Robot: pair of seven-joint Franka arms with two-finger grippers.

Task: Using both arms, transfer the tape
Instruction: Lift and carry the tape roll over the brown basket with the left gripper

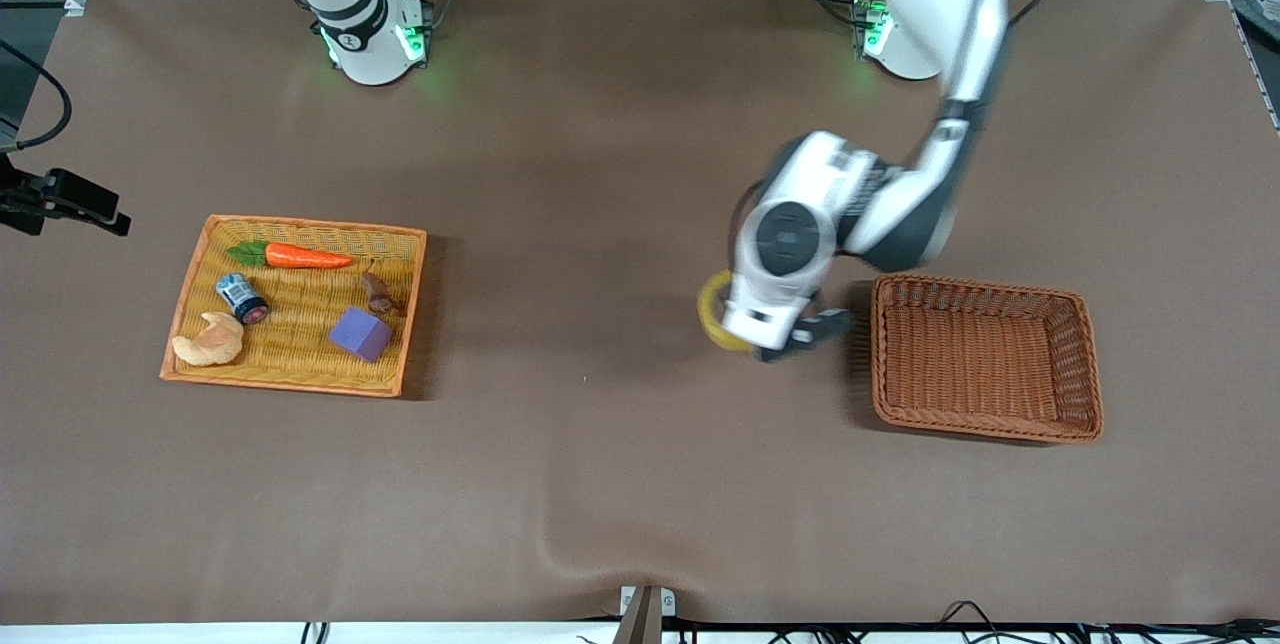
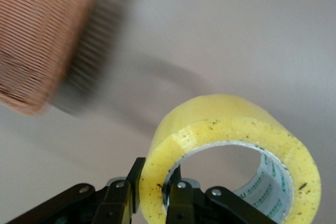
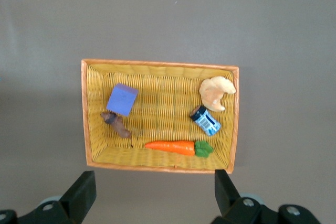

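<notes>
The tape [image 1: 712,309], a yellowish translucent ring with a grey-white core, hangs in my left gripper [image 1: 775,344] over the bare table beside the brown basket [image 1: 985,359]. In the left wrist view the tape [image 2: 231,145] is pinched through its wall, one finger outside the ring and one finger inside it, by my left gripper [image 2: 155,192]. My right gripper [image 3: 155,195] is open and empty, high over the table near the yellow tray [image 3: 160,116]; the right arm's hand is at the left edge of the front view.
The yellow tray [image 1: 195,279] holds a carrot [image 1: 295,255], a blue-labelled can [image 1: 242,298], a croissant [image 1: 210,341], a purple cube [image 1: 360,334] and a small brown piece [image 1: 378,292]. The brown basket [image 2: 37,40] is empty.
</notes>
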